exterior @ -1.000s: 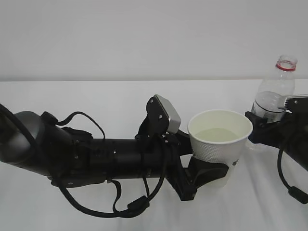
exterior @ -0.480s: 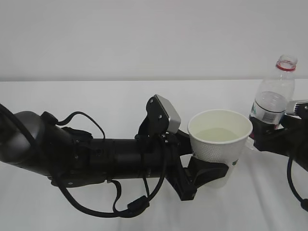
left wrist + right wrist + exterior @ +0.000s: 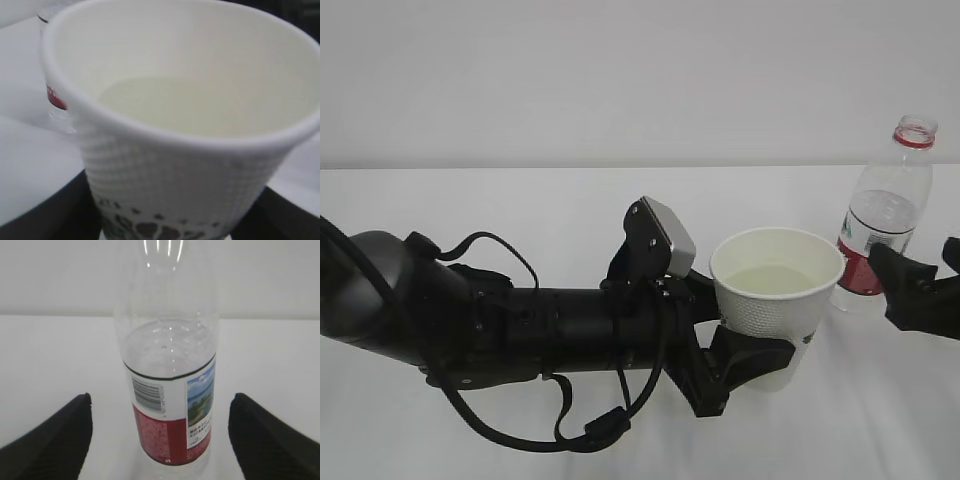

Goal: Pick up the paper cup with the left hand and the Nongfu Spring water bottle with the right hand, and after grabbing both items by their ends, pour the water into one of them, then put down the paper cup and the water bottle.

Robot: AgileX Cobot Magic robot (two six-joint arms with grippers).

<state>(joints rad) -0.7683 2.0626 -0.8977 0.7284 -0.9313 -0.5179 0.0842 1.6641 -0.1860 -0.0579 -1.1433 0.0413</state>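
A white tabletop (image 3: 520, 210) carries the scene. The left end effector (image 3: 745, 362) is clamped around the lower wall of the paper cup (image 3: 775, 300), its black fingers pressed against both sides of the dimpled paper. The cup sits upright in that grip and holds a shallow pool of clear water (image 3: 775, 279). From the left wrist view the cup's rim fills most of the picture, directly ahead of the end effector.

The right end effector (image 3: 920, 290) stands wide open and holds nothing. The Nongfu Spring water bottle (image 3: 882, 225) stands upright on the tabletop just ahead of it, between the lines of its two spread fingers but apart from both, as the right wrist view shows. The bottle is uncapped and has a fair amount of water in it.

The cup is likely light but soft: thin paper that would buckle under a hard squeeze, and the water makes tilting risky. A gentle hold low on the wall seems best, kept level while setting it down. The bottle looks light, thin-walled and smooth, so it could tip easily if brushed.
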